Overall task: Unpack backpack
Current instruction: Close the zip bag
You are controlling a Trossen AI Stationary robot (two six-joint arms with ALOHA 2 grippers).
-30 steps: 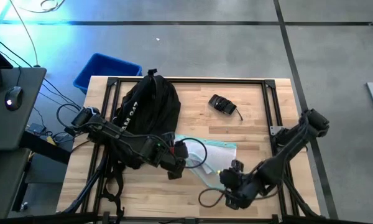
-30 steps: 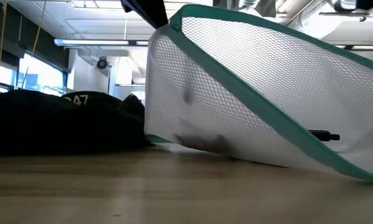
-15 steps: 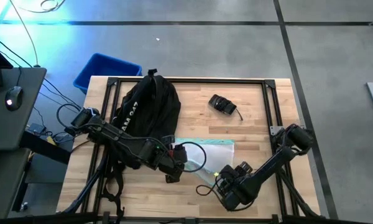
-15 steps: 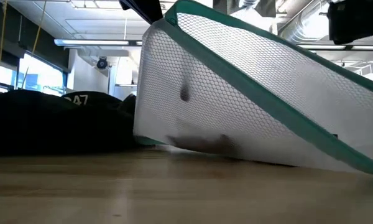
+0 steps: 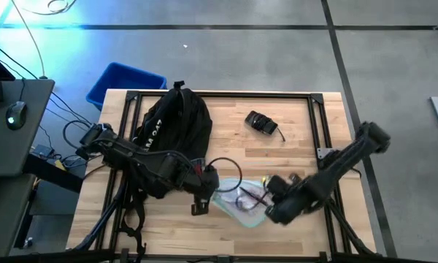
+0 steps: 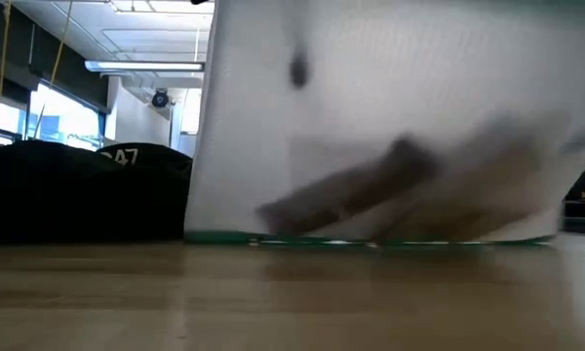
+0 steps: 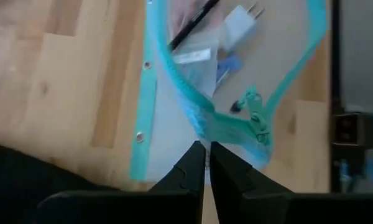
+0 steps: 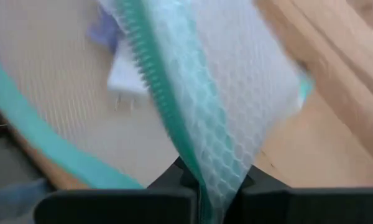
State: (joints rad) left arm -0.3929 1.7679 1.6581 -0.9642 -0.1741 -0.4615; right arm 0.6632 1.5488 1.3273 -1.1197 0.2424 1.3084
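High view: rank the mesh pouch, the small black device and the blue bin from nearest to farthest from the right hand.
From the right hand:
1. Mesh pouch, gripped at its edge, near the table's front.
2. Small black device, farther back on the table.
3. Blue bin, on the floor beyond the table's far left corner.

A white mesh zip pouch with teal trim (image 5: 242, 199) sits on the light wooden table (image 5: 299, 131), toward five o'clock from the table's middle. Through its mesh I can make out a white plug-in charger (image 7: 239, 22) and a thin dark pen-like stick (image 7: 191, 26). A small black device with a short cord (image 5: 262, 123) lies at about one o'clock. Off the table's eleven o'clock corner, a blue plastic bin (image 5: 124, 80) stands on the grey floor.
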